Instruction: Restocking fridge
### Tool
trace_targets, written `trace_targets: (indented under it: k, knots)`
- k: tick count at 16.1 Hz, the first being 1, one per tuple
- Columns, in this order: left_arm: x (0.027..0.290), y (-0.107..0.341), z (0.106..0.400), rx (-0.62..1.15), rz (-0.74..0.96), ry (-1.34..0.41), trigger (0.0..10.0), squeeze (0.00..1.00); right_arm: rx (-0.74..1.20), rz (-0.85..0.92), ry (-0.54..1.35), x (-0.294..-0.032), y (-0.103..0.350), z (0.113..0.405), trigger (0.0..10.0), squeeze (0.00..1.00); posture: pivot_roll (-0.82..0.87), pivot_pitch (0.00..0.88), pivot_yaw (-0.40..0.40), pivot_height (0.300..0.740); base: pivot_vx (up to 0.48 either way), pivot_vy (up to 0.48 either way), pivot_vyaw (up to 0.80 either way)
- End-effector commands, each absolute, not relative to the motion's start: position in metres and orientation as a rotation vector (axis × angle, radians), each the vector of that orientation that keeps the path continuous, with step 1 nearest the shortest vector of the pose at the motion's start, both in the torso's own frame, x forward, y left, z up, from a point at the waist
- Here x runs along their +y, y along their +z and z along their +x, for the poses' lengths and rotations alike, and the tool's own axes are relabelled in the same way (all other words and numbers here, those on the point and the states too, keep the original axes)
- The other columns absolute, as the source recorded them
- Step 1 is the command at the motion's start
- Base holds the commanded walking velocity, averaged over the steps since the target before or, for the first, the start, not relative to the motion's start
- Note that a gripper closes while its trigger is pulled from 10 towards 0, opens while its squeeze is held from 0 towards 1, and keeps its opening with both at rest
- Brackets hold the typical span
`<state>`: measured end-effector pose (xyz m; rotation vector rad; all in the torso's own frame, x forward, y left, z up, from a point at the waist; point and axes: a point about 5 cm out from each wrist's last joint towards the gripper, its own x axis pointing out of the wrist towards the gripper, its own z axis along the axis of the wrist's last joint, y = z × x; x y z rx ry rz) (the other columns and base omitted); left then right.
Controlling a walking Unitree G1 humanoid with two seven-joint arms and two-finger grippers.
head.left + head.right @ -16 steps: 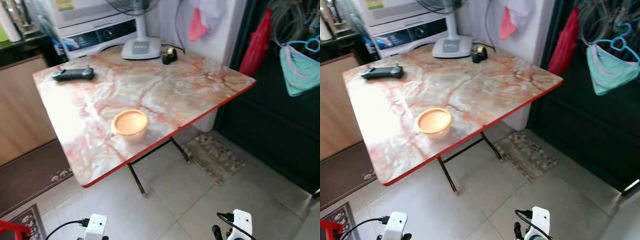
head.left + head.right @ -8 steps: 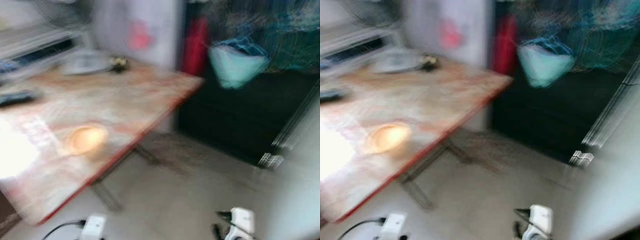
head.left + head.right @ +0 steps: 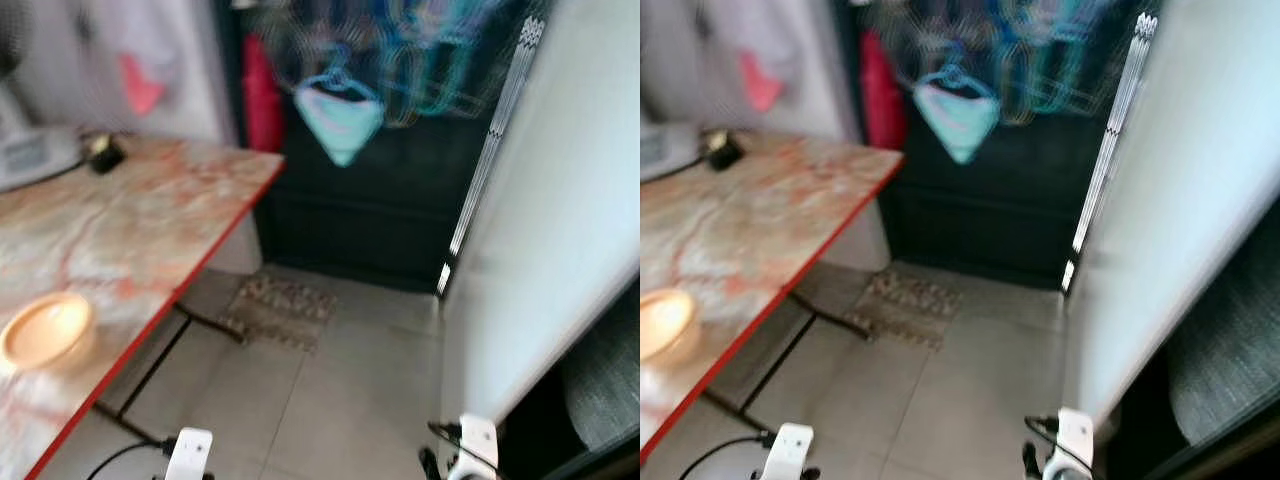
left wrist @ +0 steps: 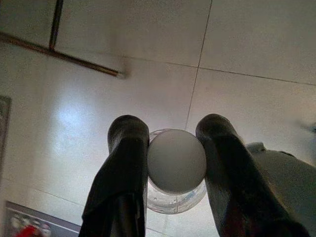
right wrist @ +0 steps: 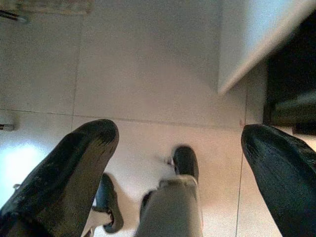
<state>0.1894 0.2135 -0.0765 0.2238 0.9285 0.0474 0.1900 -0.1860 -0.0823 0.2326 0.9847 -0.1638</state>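
The left end effector [image 4: 170,148] hangs low over the tiled floor [image 3: 340,400], its fingers [image 4: 126,148] clamped on a clear bottle [image 4: 177,165] with a white cap. The right end effector [image 5: 180,148] gapes wide, empty. A marble tabletop [image 3: 120,220] with an orange bowl [image 3: 45,330] stands off to the left; a white panel [image 3: 560,200] rises on the right. The view has swung right since a second ago.

A table [image 3: 150,210] stands at left, a bowl [image 3: 45,330] on its near end and a small object [image 3: 103,155] at its far end. A mat [image 3: 280,310] lies on the floor [image 3: 340,400] beside the table. Hangers [image 3: 400,60] hang at far centre. A panel [image 3: 560,230] rises at right.
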Motion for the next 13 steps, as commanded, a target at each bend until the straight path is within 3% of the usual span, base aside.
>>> trace_targets:
  k: [1,4,13]
  knots:
    - [0.2145,-0.0765,0.1895,0.939,0.243,0.033,10.0,0.00,0.987,0.235,-0.172,-0.1880,-0.0818,0.1909,10.0,0.00,0.09,0.000,0.064,0.740,0.000,0.000,-0.80]
    - [0.2151,-0.0759,0.1903,0.938,0.265,0.020,10.0,0.00,0.989,0.235,-0.171,-0.1874,-0.0818,0.1909,10.0,0.00,0.09,0.000,0.067,0.740,0.000,-0.375,-0.80]
    - [0.2142,-0.0770,0.1887,0.945,0.253,0.023,10.0,0.00,0.996,0.225,-0.161,-0.1881,-0.0823,0.1899,10.0,0.00,0.08,0.000,0.061,0.740,0.000,0.000,-0.80]
